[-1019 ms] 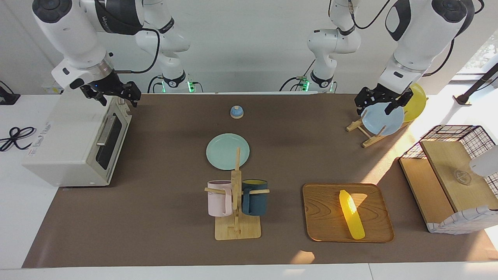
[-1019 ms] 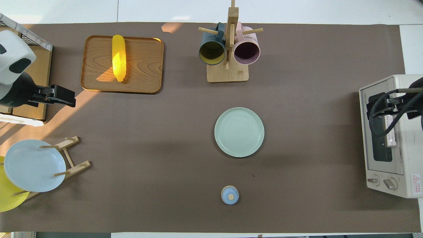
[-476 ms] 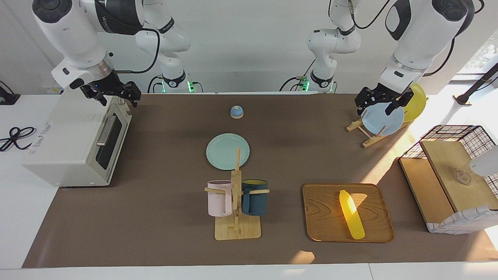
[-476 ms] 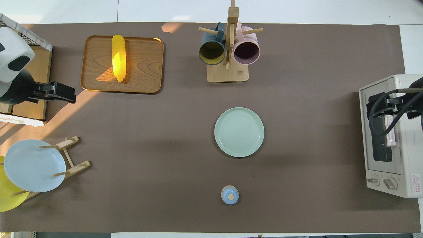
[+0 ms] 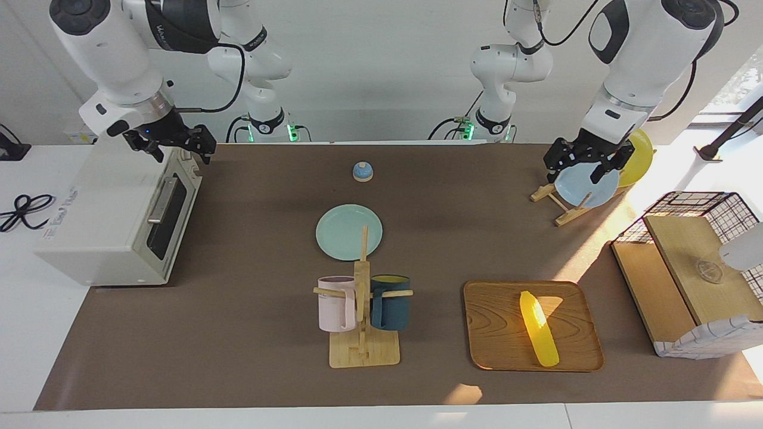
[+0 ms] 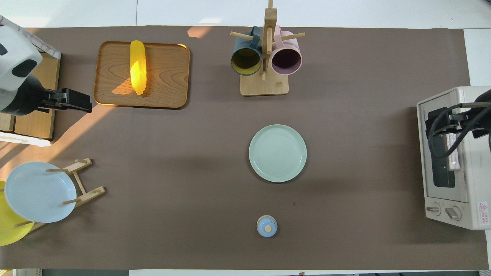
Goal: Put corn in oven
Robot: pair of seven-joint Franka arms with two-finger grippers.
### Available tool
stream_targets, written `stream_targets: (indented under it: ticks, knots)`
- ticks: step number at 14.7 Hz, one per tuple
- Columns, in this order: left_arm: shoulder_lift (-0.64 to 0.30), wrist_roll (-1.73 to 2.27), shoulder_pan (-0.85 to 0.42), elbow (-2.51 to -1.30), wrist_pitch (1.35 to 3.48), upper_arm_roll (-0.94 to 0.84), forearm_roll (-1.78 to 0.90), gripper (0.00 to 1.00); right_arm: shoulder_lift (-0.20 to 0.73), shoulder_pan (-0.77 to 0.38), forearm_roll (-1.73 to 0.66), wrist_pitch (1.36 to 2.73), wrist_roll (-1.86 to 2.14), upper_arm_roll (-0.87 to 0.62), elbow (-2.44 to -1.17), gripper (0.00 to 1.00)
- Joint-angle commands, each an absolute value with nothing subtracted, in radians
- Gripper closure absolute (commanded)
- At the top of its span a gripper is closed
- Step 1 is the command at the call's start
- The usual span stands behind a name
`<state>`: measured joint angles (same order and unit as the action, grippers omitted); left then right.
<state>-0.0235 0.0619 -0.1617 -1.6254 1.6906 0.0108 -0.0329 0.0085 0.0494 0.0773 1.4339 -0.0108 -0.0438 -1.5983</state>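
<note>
The yellow corn lies on a wooden tray toward the left arm's end of the table; it also shows in the overhead view on the tray. The off-white oven stands at the right arm's end, its dark glass door shut, and shows in the overhead view. My left gripper hangs open and empty in the air, over the mat between the plate rack and the tray. My right gripper hangs open and empty over the oven's top.
A mug rack with a pink and a dark blue mug stands mid-table. A green plate and a small blue bell lie nearer the robots. A plate rack and a wire basket with boards stand at the left arm's end.
My left gripper has moved a little away from the robots, toward the tray with the corn. The right arm has not moved.
</note>
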Motion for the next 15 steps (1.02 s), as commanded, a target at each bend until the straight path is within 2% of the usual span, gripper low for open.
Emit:
stream_targets:
  ticks: [1, 7, 10, 15]
  knots:
    - [-0.084, 0.066, -0.164, -1.606, 1.726, 0.014, -0.061, 0.0, 0.02, 0.055, 0.044, 1.41, 0.008, -0.044, -1.574, 0.0]
    - [-0.326, 0.066, -0.167, -1.447, 1.761, 0.012, -0.066, 0.0, 0.02, 0.054, 0.043, 1.41, 0.008, -0.044, -1.574, 0.0]
    - [-0.402, 0.066, -0.176, -1.43, 1.839, 0.012, -0.064, 0.0, 0.02, 0.054, 0.043, 1.41, 0.008, -0.044, -1.574, 0.0]
    - [-0.613, 0.058, -0.189, -1.247, 1.89, 0.014, -0.06, 0.0, 0.02, 0.054, 0.043, 1.41, 0.008, -0.044, -1.574, 0.0]
